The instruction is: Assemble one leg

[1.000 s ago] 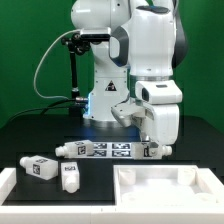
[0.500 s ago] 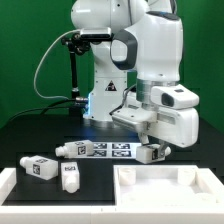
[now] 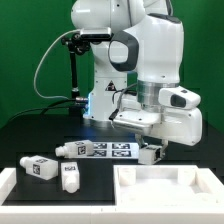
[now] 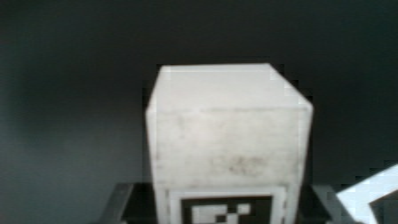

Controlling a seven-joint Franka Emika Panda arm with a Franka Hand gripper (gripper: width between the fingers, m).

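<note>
My gripper (image 3: 148,146) is shut on a leg (image 3: 155,154), a chunky white post with a black-and-white tag, low over the black table at the exterior view's right, beside the end of the marker board (image 3: 108,150). In the wrist view the leg (image 4: 222,120) fills the middle, its tag between the dark fingers (image 4: 128,205) of my gripper (image 4: 222,208). Three more legs lie to the exterior view's left: one (image 3: 40,167), one (image 3: 70,179) and one (image 3: 70,150).
The wide flat white tabletop piece (image 3: 165,186) lies at the front on the exterior view's right. A white ledge (image 3: 10,184) runs along the front left. The robot's base (image 3: 100,100) and a black cable stand behind.
The arm's hand has swung toward the exterior view's right and turned. The held leg has swung well round and stayed close to the end of the marker board.
</note>
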